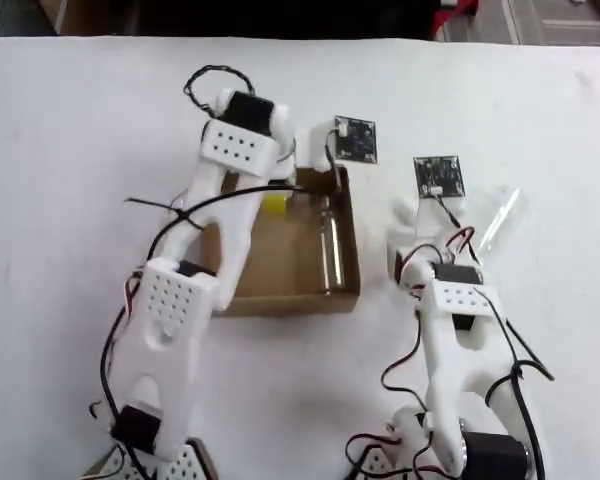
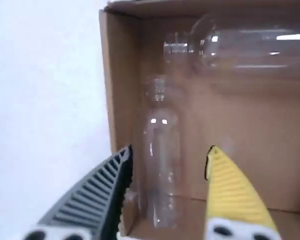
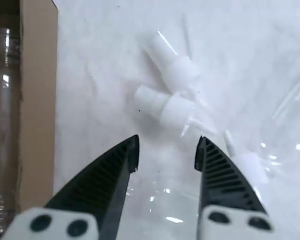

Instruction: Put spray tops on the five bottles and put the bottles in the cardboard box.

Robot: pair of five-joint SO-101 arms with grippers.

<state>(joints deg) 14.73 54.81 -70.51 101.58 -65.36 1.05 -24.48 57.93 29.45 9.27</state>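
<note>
White table (image 1: 80, 150) bearing an open cardboard box (image 1: 290, 295). Two loose white spray tops (image 3: 172, 65) (image 3: 165, 106) lay side by side on the bare surface near the box; a clear bottle (image 1: 500, 215) lay beyond them

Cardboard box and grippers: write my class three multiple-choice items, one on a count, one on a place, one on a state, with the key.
1. How many bottles lie in the cardboard box? A one; B two; C five.
2. Where are the white spray tops? A in the box; B on the table ahead of the right gripper; C screwed onto the bottles.
3. The left gripper is: A open; B shut on a bottle; C shut on a spray top.
Key: 1 B, two clear bottles show inside; 2 B, they lie on the table; 3 A, gaps show either side of the bottle.
</note>
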